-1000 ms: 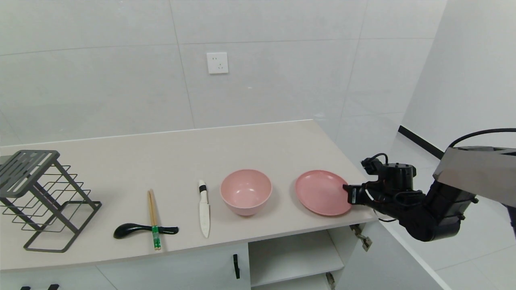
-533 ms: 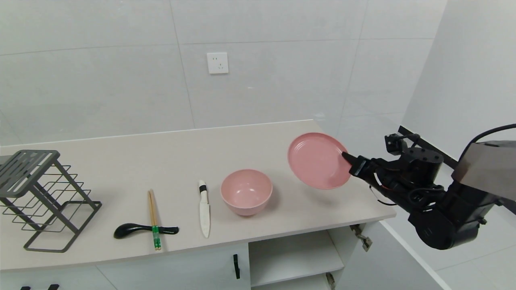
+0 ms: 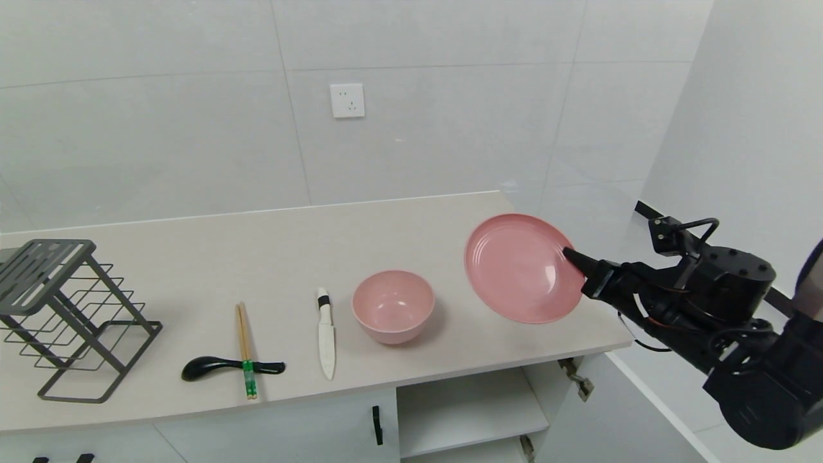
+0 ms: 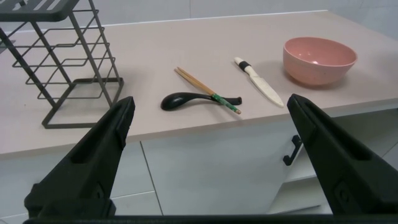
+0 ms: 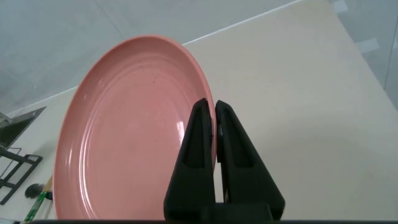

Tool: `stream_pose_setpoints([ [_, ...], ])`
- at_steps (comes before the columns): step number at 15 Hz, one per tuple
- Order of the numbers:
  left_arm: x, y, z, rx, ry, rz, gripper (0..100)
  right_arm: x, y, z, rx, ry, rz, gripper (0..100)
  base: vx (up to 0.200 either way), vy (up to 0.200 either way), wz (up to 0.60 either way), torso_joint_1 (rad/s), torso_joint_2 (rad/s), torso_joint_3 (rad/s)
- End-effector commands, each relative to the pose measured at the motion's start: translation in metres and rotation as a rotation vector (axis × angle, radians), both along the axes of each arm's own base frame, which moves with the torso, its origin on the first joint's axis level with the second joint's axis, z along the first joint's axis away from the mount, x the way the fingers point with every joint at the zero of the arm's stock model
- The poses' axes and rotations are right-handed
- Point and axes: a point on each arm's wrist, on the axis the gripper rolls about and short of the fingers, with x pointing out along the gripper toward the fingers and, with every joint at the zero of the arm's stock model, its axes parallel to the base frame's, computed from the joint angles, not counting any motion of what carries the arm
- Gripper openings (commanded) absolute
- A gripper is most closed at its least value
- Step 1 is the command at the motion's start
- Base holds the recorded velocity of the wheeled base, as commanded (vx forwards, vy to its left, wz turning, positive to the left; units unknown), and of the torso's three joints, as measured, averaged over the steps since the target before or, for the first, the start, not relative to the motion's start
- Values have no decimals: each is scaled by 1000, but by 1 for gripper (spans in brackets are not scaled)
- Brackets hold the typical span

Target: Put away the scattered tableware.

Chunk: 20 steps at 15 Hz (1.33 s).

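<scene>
Tilted pink plate (image 3: pixel 514 270) hung above table (image 3: pixel 289 251), right pincer (image 3: pixel 575 262) clamped on its 3 o'clock rim; left pincer (image 4: pixel 210 101) stood apart.

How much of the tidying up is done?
Nothing looks put away yet. The right gripper holds the pink plate by its rim, tilted, above the counter. The pink bowl, knife, chopsticks and black spoon lie on the counter, waiting, with the rack at its left end.
</scene>
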Motion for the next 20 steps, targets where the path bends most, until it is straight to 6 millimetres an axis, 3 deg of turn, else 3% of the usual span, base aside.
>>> stream_pose_setpoints([
  [1, 0, 0, 0, 1, -2, 0, 100, -11, 0, 19, 7, -59, 12, 0, 0, 0, 0, 0, 0, 0],
  [11, 0, -1, 1, 22, -6, -29, 100, -17, 0, 25, -31, -93, 18, 0, 0, 0, 0, 0, 0, 0],
  [12, -5, -1, 21, 89, -130, -42, 100, -19, 0, 25, -32, -90, 18, 0, 0, 0, 0, 0, 0, 0],
  [13, -17, -2, 68, 95, -290, -48, 100, -21, -1, 28, -29, -99, 19, 0, 0, 0, 0, 0, 0, 0],
  [14, -19, -2, 95, 99, -324, -55, 100, -22, -1, 29, -28, -103, 19, 0, 0, 0, 0, 0, 0, 0],
  [15, -20, -2, 105, 92, -327, -66, 100, -22, -1, 30, -30, -104, 19, 0, 0, 0, 0, 0, 0, 0],
  [18, -2, -1, 107, -51, -202, -115, 100, -27, -2, 39, -21, -135, 21, 0, 0, 0, 0, 0, 0, 0],
  [20, 25, -2, 111, -147, -58, -154, 100, -33, -4, 49, -10, -171, 17, 0, 0, 0, 0, 0, 0, 0],
])
